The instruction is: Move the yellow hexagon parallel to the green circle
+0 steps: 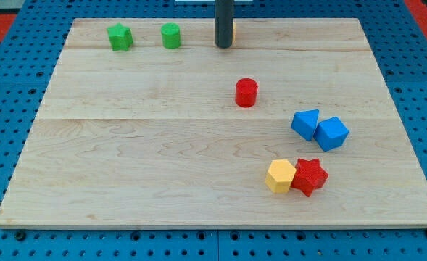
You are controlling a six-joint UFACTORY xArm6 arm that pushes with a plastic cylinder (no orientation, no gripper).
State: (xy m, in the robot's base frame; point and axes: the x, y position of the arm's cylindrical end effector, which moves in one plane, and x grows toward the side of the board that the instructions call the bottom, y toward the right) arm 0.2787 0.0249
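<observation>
The yellow hexagon (280,176) sits near the board's near edge, right of centre, touching the red star (309,176) on its right side. The green circle (171,35) stands far off at the far edge, left of centre, with a green star (119,37) just to its left. My tip (223,46) rests on the far edge too, right of the green circle and well apart from the hexagon; a sliver of yellow-orange shows behind the rod, too hidden to name. There are no jaws to open or close here, only a plain rod, so taking hold means pressing a flat face. The hexagon looks like a small, rigid, light block that should slide readily on the smooth wooden board (126,167), and being light it may spin or slip off the tip if pushed off-centre. I judge the best contact is the middle of its near face, or its near-right face, to send it toward the far side; the touching red star crowds that right side, so a careless approach could drag the star along. The red cylinder (246,93) stands mid-board in a likely path, and two blue blocks (320,129), touching each other, lie to the right, clear of it.
</observation>
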